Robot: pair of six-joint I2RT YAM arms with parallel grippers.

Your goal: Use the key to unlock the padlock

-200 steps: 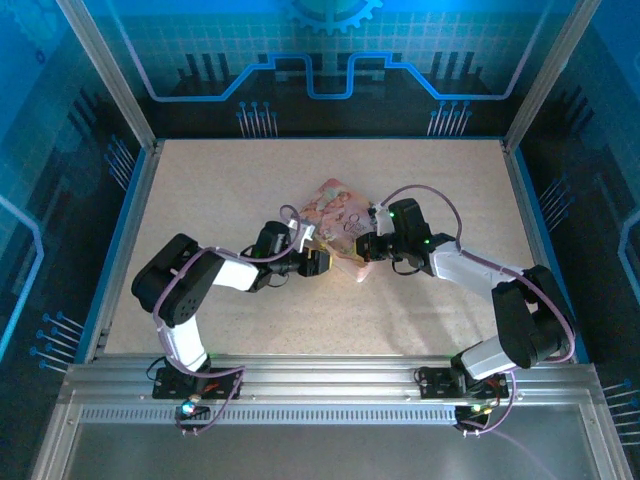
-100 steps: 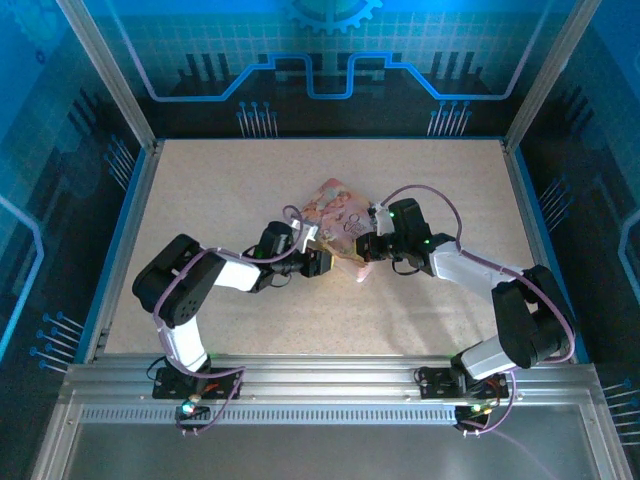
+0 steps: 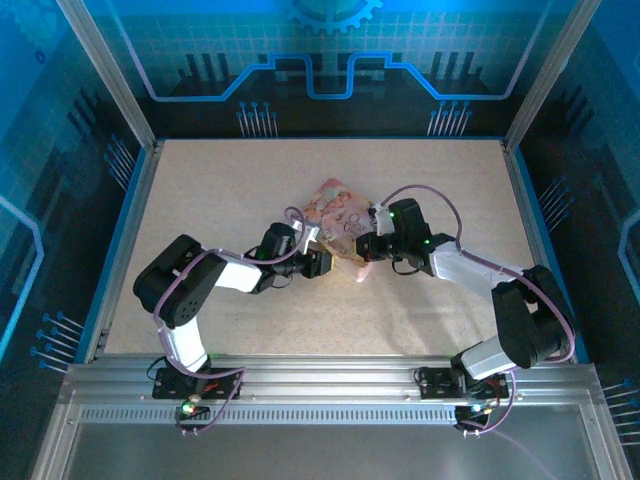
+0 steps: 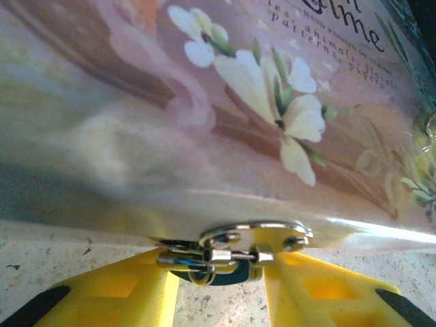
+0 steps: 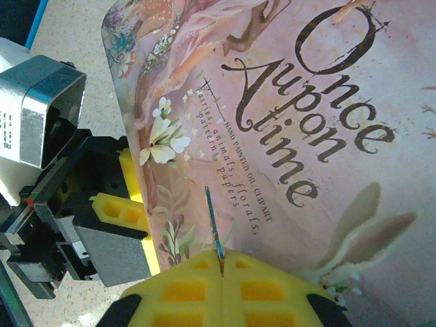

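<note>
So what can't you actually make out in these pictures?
- Left wrist view: the padlock is mostly covered by the metal hasp of the tin. No keyhole is visible, and blur hides whether the jaws of the left gripper touch it.
- Right wrist view: the key is edge-on, a thin sliver, its head buried in the shut jaws of the right gripper.
- Top view: both are too small to pick out.

A robotics lab test cell: a speckled counter [image 3: 250, 190] is fenced by aluminium posts [image 3: 110, 75]. Blue-lit circuit-and-gear panels [image 3: 330, 50] stand behind the counter, and two robot arms [image 3: 200, 285] are bolted to a slotted metal rail [image 3: 330, 375] at its near edge.
</note>
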